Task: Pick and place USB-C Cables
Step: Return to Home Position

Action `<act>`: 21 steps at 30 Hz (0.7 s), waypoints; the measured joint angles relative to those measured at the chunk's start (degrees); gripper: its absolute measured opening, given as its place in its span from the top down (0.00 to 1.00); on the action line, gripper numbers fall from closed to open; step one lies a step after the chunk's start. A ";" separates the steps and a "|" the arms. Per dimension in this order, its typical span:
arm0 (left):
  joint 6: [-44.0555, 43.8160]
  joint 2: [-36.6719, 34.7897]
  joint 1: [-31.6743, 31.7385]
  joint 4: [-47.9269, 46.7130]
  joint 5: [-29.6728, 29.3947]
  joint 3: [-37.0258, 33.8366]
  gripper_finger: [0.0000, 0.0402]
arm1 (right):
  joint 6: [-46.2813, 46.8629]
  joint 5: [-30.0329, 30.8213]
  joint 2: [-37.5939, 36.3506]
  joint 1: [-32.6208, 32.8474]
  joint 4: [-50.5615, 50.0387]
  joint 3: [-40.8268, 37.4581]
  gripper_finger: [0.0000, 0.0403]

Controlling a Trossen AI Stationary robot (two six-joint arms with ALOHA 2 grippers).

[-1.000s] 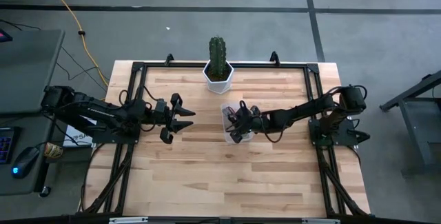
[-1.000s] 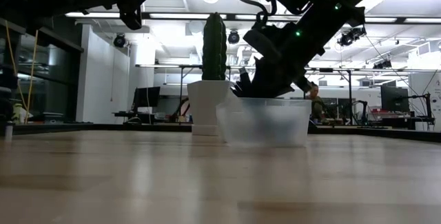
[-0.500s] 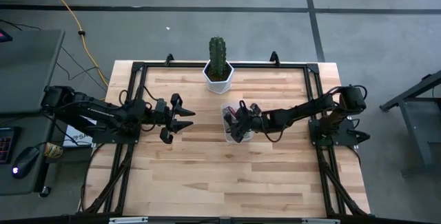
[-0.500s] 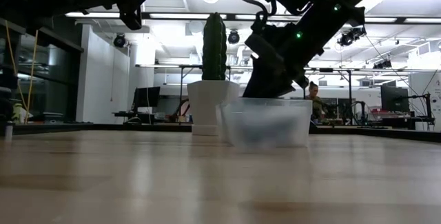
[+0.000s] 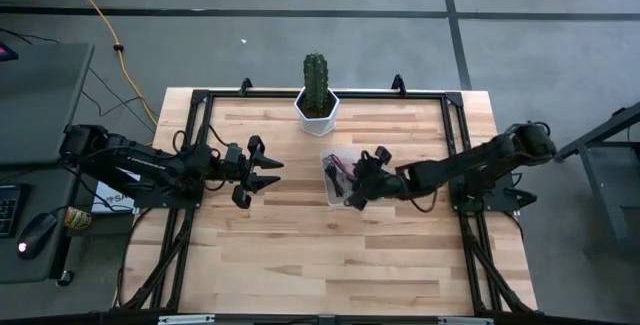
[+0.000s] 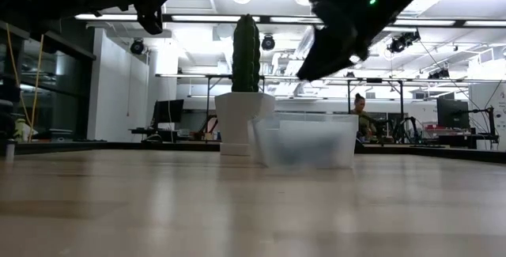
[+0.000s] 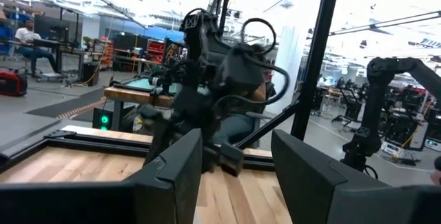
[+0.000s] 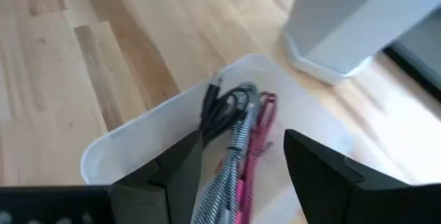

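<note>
Three USB-C cables lie together in a clear plastic container (image 8: 138,148) at mid-table: a black one (image 8: 224,103), a grey striped one (image 8: 231,158) and a red one (image 8: 260,131). My right gripper (image 8: 241,176) is open and holds nothing. It hangs above the container's right side (image 5: 358,180), well over its rim in the low view (image 6: 316,63). My left gripper (image 5: 270,170) waits open above the table's left half, its fingers (image 7: 176,169) bare. The low view shows the container (image 6: 304,140) standing on the table with a dark mass inside.
A cactus (image 5: 316,73) in a white pot (image 5: 317,110) stands at the far edge, just behind the container. A black frame (image 5: 200,95) runs round the tabletop. Bare wood (image 5: 330,255) lies toward the near edge. A person (image 6: 360,111) sits in the room behind.
My right gripper has risen out of the container and drawn back toward the table's right edge. In the low view, a dark mass now lies in the container where a second ago it looked clear.
</note>
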 joint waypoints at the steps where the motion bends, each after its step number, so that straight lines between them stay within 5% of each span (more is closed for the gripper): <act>1: 0.00 0.00 -0.02 0.00 0.00 0.00 0.62 | 0.24 1.65 -0.64 0.91 -1.04 0.00 0.51; 9: 0.00 0.00 0.00 0.00 0.00 0.00 0.62 | 2.61 9.03 -4.74 3.38 -8.74 -1.68 0.51; 15: 0.00 0.00 -0.02 0.00 0.00 0.00 0.62 | 4.99 2.16 -11.99 -3.81 -7.61 -10.66 0.51; 21: 0.00 -0.01 0.11 0.04 -0.10 0.00 0.62 | -2.90 -13.81 -25.41 -12.41 8.38 -21.03 0.51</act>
